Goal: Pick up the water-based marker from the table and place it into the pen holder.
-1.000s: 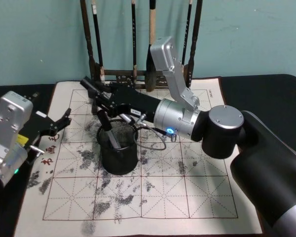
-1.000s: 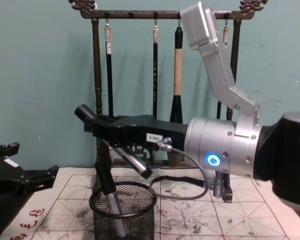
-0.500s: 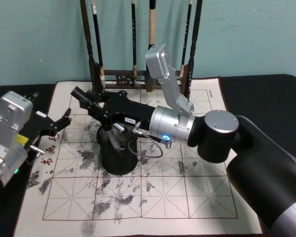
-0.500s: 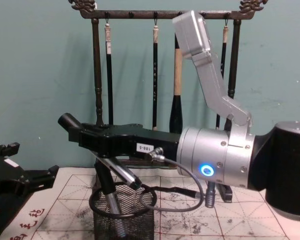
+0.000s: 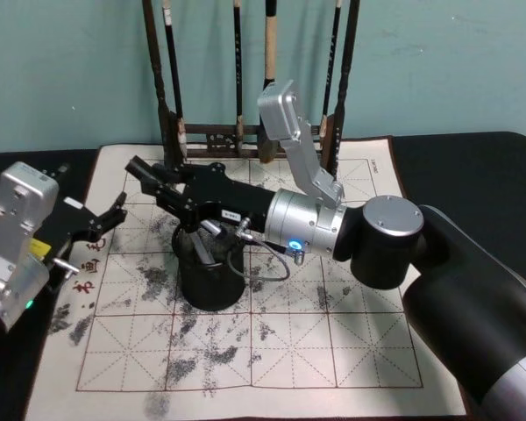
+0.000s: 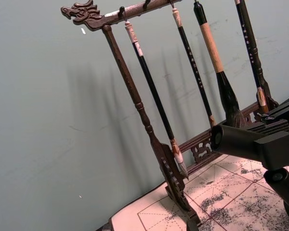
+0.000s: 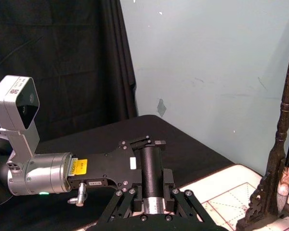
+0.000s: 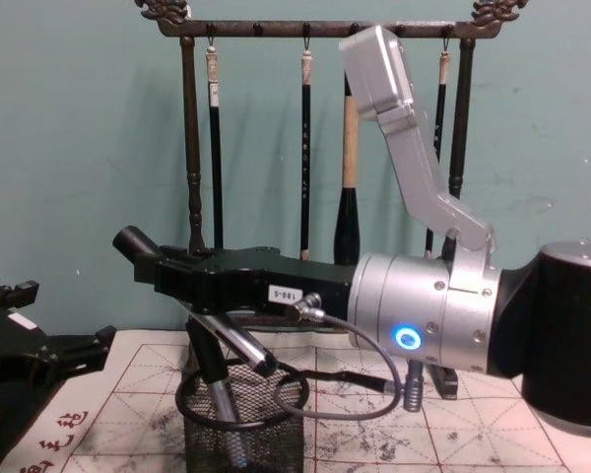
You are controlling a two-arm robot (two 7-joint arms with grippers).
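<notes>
The right gripper (image 8: 222,360) reaches across the calligraphy mat (image 5: 333,342) from the robot's right and hangs directly above the pen holder (image 5: 210,279), a black wire-mesh cup standing on the left-centre part of the mat. From the chest view the gripper's two fingers (image 8: 238,343) point left above the cup; the jaws are closed on the water-based marker, its black end up to the left and its grey barrel slanting down to the right. Another pen is inside the pen holder, a pale grey barrel seen through the mesh, leaning slightly with its lower end near the cup's floor and its black upper part above the rim. A thin grey cable (image 8: 320,389) loops from the right wrist down beside the cup's rim. The left gripper (image 5: 101,219) rests low at the left edge of the mat, well apart from the pen holder, with its black fingers spread wide and empty. Behind the mat stands the wooden brush rack (image 8: 189,187) with carved ends, several calligraphy brushes (image 8: 349,148) hanging from its top bar. The dark table (image 5: 473,167) shows around the mat.
</notes>
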